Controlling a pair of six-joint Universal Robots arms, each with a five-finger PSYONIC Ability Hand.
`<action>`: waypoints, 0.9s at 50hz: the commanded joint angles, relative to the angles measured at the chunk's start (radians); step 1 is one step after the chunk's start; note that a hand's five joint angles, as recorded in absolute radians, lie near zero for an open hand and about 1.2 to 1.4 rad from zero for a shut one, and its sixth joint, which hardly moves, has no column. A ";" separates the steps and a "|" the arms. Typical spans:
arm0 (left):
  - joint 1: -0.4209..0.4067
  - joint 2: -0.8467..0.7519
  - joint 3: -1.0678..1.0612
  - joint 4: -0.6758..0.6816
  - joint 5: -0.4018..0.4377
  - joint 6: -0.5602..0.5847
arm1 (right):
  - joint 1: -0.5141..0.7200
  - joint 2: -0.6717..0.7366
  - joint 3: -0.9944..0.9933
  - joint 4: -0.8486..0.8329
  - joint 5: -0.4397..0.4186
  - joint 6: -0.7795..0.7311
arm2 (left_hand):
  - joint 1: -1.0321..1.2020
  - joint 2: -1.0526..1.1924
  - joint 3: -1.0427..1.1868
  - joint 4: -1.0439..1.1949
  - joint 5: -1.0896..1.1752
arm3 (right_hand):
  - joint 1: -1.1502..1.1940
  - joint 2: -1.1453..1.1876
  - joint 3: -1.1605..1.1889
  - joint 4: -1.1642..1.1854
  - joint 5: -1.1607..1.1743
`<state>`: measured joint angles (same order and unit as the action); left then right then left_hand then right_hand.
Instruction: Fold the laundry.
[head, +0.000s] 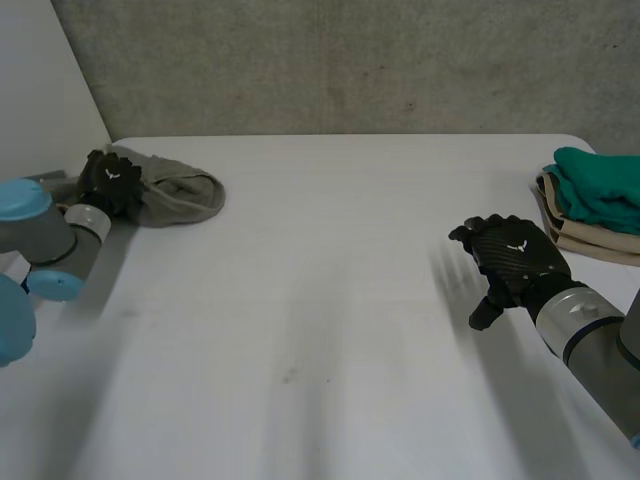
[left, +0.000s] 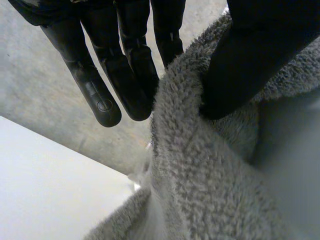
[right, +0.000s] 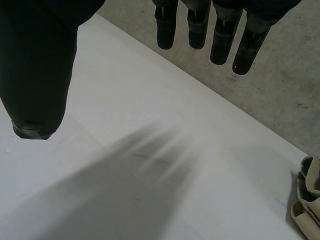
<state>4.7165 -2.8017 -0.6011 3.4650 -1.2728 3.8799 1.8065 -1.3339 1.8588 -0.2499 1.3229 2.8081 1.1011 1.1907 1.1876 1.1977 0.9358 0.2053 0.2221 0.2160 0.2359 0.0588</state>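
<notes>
Head view: my left hand (head: 110, 182) pinches the crumpled grey towel (head: 185, 195) at the table's (head: 330, 250) far left corner, ready to draw it in for folding; my right hand (head: 512, 258) hovers slack-fingered and empty near the folded stack (head: 590, 205).

1. We are looking down on a white worktop (head: 330, 300) that is spreading across most of the head view. Its surface is plain and matte, with a few faint dark specks near the middle.
2. We are seeing a grey concrete wall (head: 350, 60) running along behind the worktop's far edge, mottled and pitted with small dark spots.
3. We are noticing a smooth white panel (head: 40, 80) standing at the left and meeting the concrete wall along a slanting line.
4. Soft, even light is falling over the worktop.
5. In both wrist views we are again seeing rough grey concrete beyond the worktop's edge.
</notes>
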 joint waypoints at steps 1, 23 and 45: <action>-0.076 0.250 -0.326 0.192 -0.053 -0.036 | -0.013 -0.002 -0.003 0.000 0.001 0.001 | 0.295 0.206 0.209 0.199 0.286 | -0.031 -0.048 -0.042 -0.061 -0.059; -0.739 0.809 -0.895 0.053 -0.056 -0.649 | -0.096 -0.054 -0.010 0.000 -0.013 0.001 | -0.813 -0.903 -0.900 -0.910 -0.823 | -0.031 -0.048 -0.042 -0.061 -0.059; -0.635 0.869 -0.942 -0.106 -0.151 -0.582 | -0.101 -0.148 -0.066 0.176 -0.122 -0.073 | -0.764 -0.854 -0.851 -0.861 -0.774 | -0.031 -0.048 -0.042 -0.061 -0.059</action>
<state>4.0683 -1.9379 -1.5327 3.3597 -1.4240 3.3008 1.7088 -1.4380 1.8238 -0.2120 1.2795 2.8028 0.2212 0.2310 0.2366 0.2299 0.0528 0.2053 0.2221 0.2160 0.2359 0.0588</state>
